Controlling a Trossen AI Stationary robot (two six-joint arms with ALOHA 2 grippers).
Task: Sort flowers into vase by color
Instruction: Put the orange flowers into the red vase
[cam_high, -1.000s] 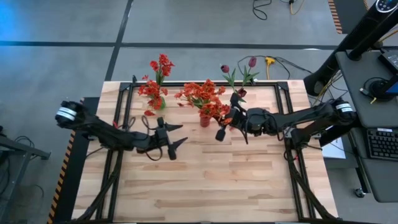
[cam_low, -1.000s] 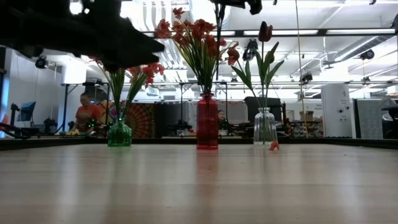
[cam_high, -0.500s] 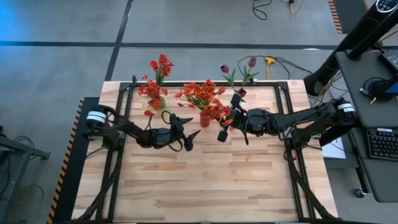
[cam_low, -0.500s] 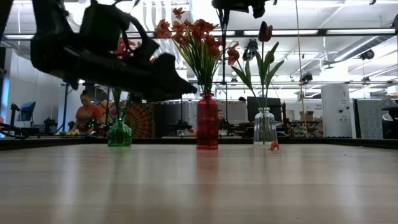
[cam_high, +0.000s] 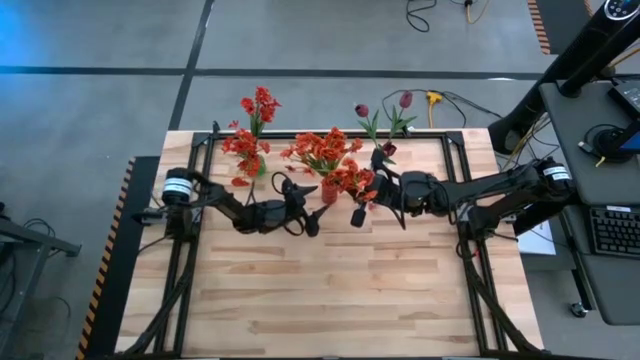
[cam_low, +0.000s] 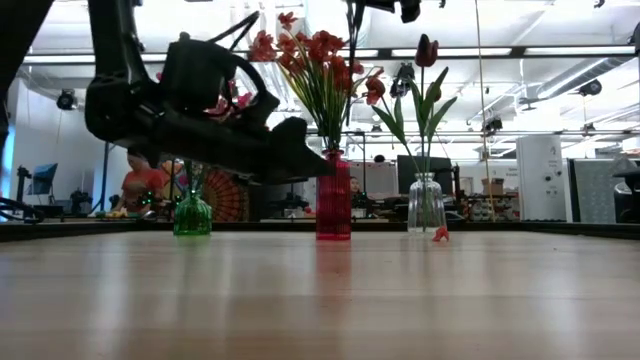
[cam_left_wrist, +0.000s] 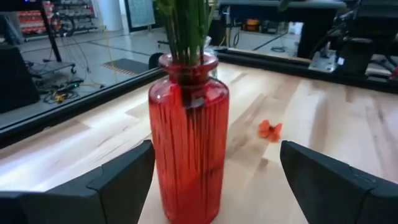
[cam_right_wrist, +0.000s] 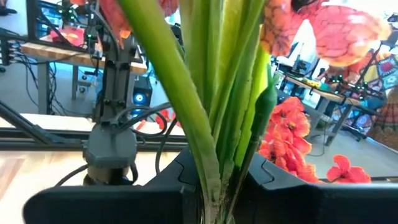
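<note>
Three vases stand near the table's far edge: a green one (cam_low: 192, 213), a red one (cam_high: 328, 190) (cam_low: 333, 195) and a clear one (cam_low: 426, 205). Red blooms (cam_high: 258, 105) fill the green vase, orange-red blooms (cam_high: 325, 148) the red one, maroon blooms (cam_high: 405, 98) the clear one. My left gripper (cam_high: 308, 205) (cam_left_wrist: 211, 180) is open and low, one finger on either side of the red vase (cam_left_wrist: 188, 137), without touching it. My right gripper (cam_high: 362, 200) (cam_right_wrist: 214, 186) is above the red vase, shut on an orange-red flower's stalk. My right gripper pinches green stalk (cam_right_wrist: 214, 168) between its two fingers. Close-packed stalks fill its wrist view, so I cannot tell how many it has. It comes level from the table's right. A stalk (cam_low: 350, 40) hangs below it toward the red vase's mouth.
A loose orange-red petal (cam_low: 440, 234) (cam_left_wrist: 270, 129) lies on the table beside the clear vase. A red bloom hangs near the green vase. The near half of the wooden table (cam_high: 340, 290) is bare. A person (cam_low: 135, 185) sits in the room behind.
My left gripper has travelled toward the table's right and far edge and come down, ending with its open fingers around the red vase. My right gripper has stayed nearly where it was above that vase, still shut.
</note>
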